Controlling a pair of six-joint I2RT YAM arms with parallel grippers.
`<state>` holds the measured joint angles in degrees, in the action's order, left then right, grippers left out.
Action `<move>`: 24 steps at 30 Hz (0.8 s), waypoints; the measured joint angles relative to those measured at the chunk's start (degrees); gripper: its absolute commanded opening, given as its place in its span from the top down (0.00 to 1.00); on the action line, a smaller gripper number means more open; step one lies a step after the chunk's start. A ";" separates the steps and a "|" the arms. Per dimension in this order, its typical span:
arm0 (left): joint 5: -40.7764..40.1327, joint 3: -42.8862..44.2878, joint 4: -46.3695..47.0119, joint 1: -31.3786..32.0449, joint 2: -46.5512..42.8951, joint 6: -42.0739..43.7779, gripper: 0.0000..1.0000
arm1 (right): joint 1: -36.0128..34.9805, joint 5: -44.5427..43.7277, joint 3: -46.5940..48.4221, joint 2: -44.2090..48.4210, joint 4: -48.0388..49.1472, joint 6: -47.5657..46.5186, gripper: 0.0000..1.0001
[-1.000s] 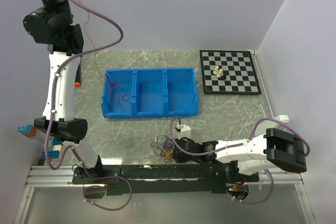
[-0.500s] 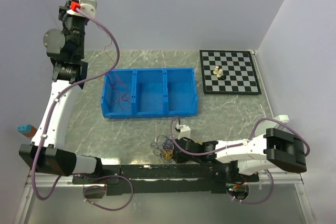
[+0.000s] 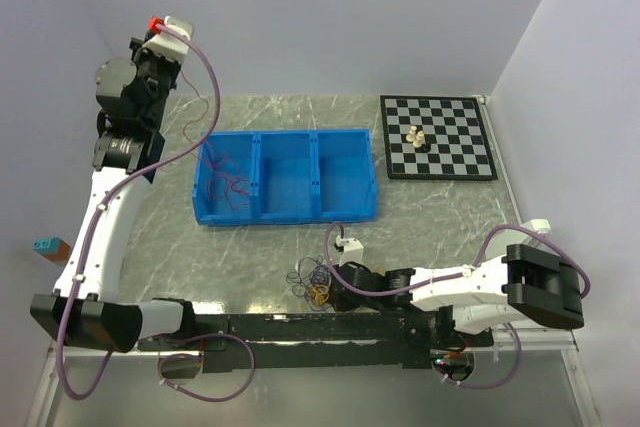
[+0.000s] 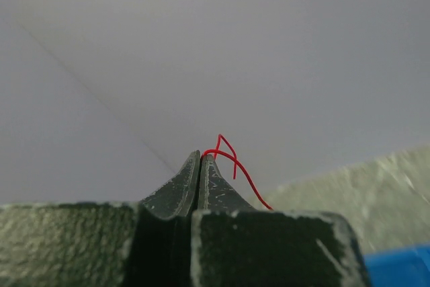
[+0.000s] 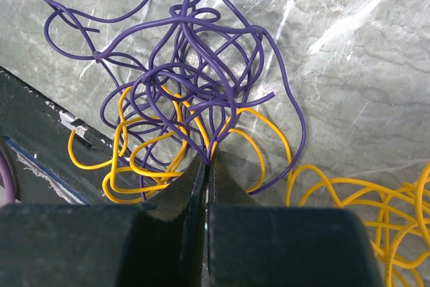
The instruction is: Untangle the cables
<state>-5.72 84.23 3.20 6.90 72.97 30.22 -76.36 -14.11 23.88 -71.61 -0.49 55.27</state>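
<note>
The grey marbled table (image 3: 450, 217) fills most of the overhead view, and we see the two arms working well apart. The left arm (image 3: 105, 207) reaches tall at the far left, its wrist lifted high against the wall. The right arm (image 3: 470, 287) lies low along the near edge and points left.

A blue bin (image 3: 290, 133) with three compartments sits in the middle of the table. A chessboard (image 3: 455, 152) lies at the far right.

The cables are in two places. At the near edge, just left of centre, lies the tangle (image 3: 314, 279). It is a loose knot of thin curly wire, with dark purple loops crossing over yellow-orange ones, and more yellow coils spread to one side. The right gripper (image 5: 207, 160) has its jaws pressed together at the tangle's edge, where purple and yellow loops run in between the tips.

The red wires (image 3: 230, 182) lie as fine squiggles in the bin's left compartment. The left gripper (image 4: 201, 156) is pinched tight on a red strand (image 4: 232, 159), which curls out of its tips and trails down. From above we find this strand too thin to follow.

A few small chess pieces (image 3: 416, 136) stand clustered on the board.
</note>
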 measured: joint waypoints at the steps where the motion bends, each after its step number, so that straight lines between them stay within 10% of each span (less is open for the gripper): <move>1: 0.52 0.00 -3.15 0.00 -0.52 -1.18 0.99 | 0.00 0.02 0.00 0.00 -0.02 0.00 1.00; 11: 6.80 -3.89 -27.15 0.04 -3.37 -13.05 0.99 | 0.00 0.07 0.13 -0.15 -0.13 -0.02 1.00; 24: 8.76 -18.23 -33.46 2.25 -9.07 -17.51 0.99 | 0.00 0.09 0.17 -0.20 -0.17 0.04 1.00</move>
<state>3.05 66.00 -30.26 9.15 63.90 12.71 -76.36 -14.02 24.05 -71.81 -0.67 55.31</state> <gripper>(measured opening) 0.015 0.020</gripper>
